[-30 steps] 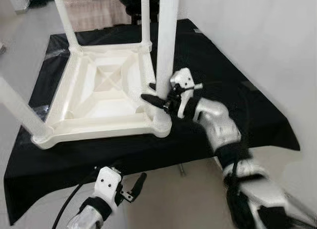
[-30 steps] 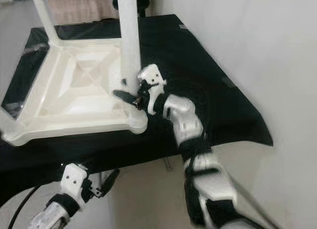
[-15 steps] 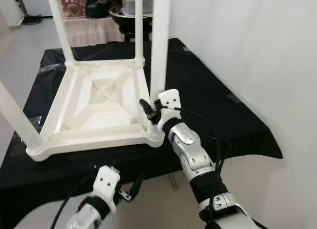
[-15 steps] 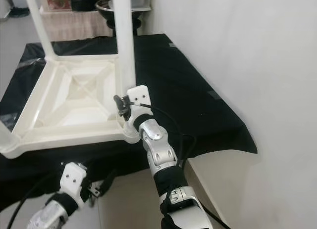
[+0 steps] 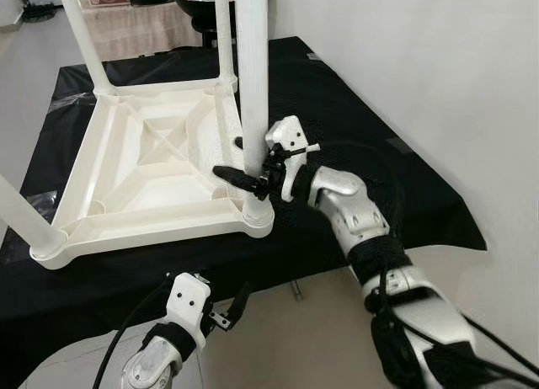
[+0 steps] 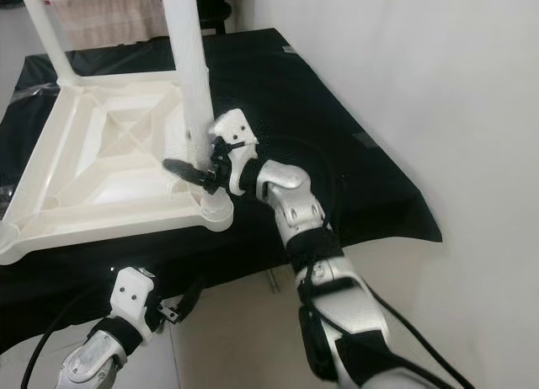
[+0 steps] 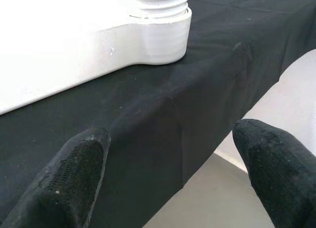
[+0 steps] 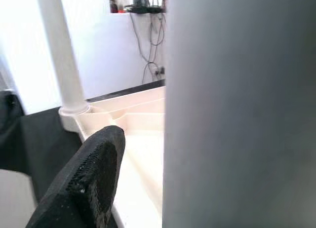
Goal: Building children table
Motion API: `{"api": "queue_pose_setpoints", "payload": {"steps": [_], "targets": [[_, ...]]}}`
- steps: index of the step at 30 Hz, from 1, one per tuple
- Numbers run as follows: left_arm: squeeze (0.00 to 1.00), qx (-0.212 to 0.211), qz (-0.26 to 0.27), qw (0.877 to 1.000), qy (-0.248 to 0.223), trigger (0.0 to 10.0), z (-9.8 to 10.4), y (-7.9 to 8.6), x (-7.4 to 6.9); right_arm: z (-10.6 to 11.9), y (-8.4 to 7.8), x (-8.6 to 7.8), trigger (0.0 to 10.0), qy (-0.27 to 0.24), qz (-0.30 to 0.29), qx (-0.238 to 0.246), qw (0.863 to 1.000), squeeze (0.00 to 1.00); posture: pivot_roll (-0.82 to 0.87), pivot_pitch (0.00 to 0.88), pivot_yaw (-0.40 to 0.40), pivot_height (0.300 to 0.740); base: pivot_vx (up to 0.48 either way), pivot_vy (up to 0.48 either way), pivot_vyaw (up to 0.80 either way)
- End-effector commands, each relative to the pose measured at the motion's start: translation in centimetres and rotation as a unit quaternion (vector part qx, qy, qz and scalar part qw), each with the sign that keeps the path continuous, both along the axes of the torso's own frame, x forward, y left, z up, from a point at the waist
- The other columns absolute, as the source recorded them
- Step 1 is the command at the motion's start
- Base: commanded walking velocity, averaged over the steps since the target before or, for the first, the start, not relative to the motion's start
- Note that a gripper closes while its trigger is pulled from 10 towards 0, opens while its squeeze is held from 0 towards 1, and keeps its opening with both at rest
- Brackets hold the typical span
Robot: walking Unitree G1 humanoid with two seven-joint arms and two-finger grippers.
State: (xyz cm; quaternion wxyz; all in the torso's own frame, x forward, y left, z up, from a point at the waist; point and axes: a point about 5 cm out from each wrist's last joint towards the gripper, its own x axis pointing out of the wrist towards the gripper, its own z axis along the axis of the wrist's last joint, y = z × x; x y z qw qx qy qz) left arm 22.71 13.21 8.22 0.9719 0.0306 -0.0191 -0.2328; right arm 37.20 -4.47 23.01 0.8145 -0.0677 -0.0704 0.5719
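Lying upside down on the black-draped table (image 5: pixel 396 178), the white plastic children's table top (image 5: pixel 152 162) is seen with four legs already standing up from its corner sockets: two far legs, a near-left leg (image 5: pixel 25 216) and the near-right leg (image 5: pixel 253 86). The near-right leg has the right pincer open around it, low, just above its socket (image 5: pixel 257 216), with a gap between one black finger (image 8: pixel 81 188) and the white tube. The left pincer (image 5: pixel 232 305) hangs below the table edge, fingers wide apart and holding nothing. Assembly is judged nearly done: all legs are placed, and the last one appears to be in the course of being seated or tightened. Whether its thread is fully home cannot be told. Turning the piece upright is left.
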Motion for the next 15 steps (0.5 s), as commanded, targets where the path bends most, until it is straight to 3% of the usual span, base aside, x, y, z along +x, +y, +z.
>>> {"api": "queue_pose_setpoints", "payload": {"steps": [1, 2, 3, 4, 12, 15], "targets": [[0.00, 0.006, 0.003, 1.000, 0.010, 10.0, -0.5, 0.3, -0.6, 0.1, 0.9, -0.4, 10.0, 0.007, 0.049, -0.006, 0.999, 0.00, 0.07, 0.154, -0.040, 0.740, 0.000, 0.000, 0.00], [0.00, 0.007, 0.003, 1.000, 0.010, 10.0, -0.5, 0.3, -0.7, 0.2, 0.9, -0.4, 10.0, 0.012, 0.064, -0.008, 0.998, 0.00, 0.08, 0.155, -0.041, 0.740, 0.000, 0.000, 0.00], [0.00, 0.007, 0.003, 1.000, 0.011, 10.0, -0.5, 0.3, -0.8, 0.3, 0.9, -0.4, 4.4, 0.018, 0.076, -0.009, 0.997, 0.00, 0.09, 0.160, -0.040, 0.740, 0.000, 0.000, 0.00], [0.00, 0.008, 0.002, 1.000, 0.012, 10.0, -0.5, 0.3, -0.9, 0.4, 0.9, -0.4, 0.0, 0.025, 0.084, -0.008, 0.996, 0.00, 0.09, 0.162, -0.039, 0.740, 0.000, 0.000, 0.00], [0.00, 0.009, 0.000, 1.000, 0.015, 10.0, -0.5, 0.4, -1.3, 0.7, 0.4, 0.0, 0.0, 0.032, 0.084, 0.002, 0.996, 0.00, 0.09, 0.178, -0.030, 0.740, 0.000, 0.000, 0.00], [0.00, 0.009, -0.001, 1.000, 0.016, 10.0, -0.5, 0.4, -1.4, 0.2, -0.6, 0.4, 0.0, 0.025, 0.055, 0.000, 0.998, 0.00, 0.08, 0.179, -0.026, 0.740, 0.000, 0.000, 0.00]]}}
